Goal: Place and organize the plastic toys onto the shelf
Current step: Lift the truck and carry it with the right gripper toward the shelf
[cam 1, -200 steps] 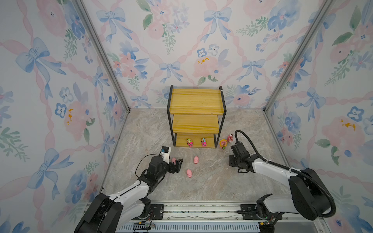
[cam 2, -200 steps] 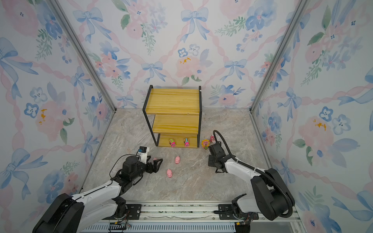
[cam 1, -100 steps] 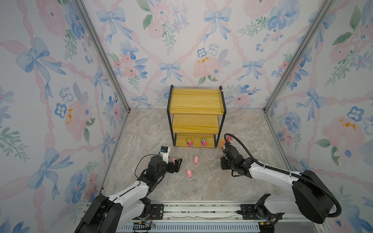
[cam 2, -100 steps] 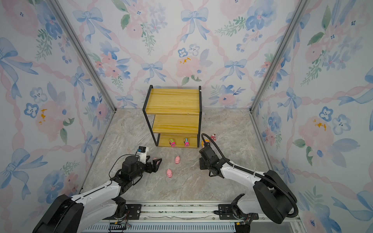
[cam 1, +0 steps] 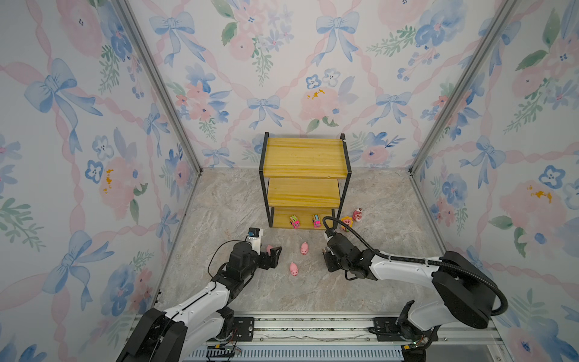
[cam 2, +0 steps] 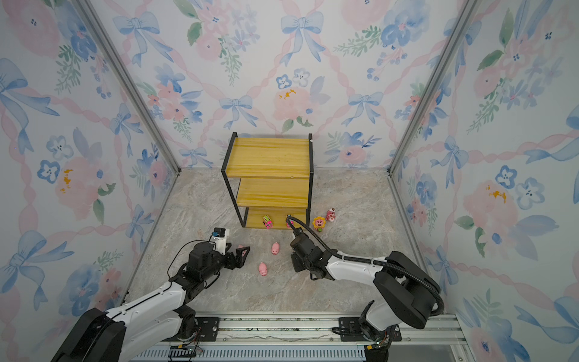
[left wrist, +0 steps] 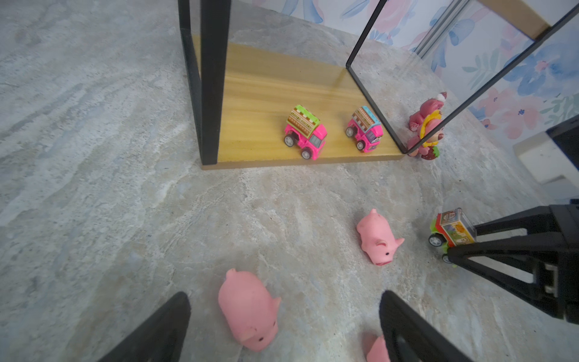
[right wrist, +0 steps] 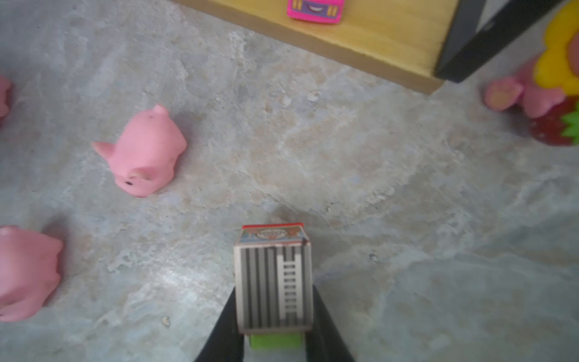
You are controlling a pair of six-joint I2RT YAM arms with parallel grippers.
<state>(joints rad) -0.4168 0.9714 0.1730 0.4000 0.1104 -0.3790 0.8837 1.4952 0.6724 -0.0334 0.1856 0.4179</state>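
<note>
The right gripper point(right wrist: 275, 297) is clamped on a toy truck point(left wrist: 452, 231) with a striped roof and green base, one finger on each side, low over the floor point(cam 1: 219, 203). The left gripper point(left wrist: 285, 297) is spread wide and low. A pink pig point(left wrist: 248, 310) lies on the floor between its fingers and touches neither. A second pig point(cam 1: 293, 269) lies just outside one left finger, which partly hides it in the left wrist view. A third pig point(cam 1: 304, 248) lies farther ahead, in the gap between the two grippers. Beyond both grippers stands the shelf point(cam 1: 305, 156). On its bottom board a green-roofed truck point(left wrist: 305, 131) and a blue-roofed truck point(left wrist: 365, 128) sit side by side. Past the shelf's corner post nearest the right gripper, the sunflower bear point(cam 2: 319, 223) stands on the floor, with the other bear point(cam 2: 331, 214) just behind it.
</note>
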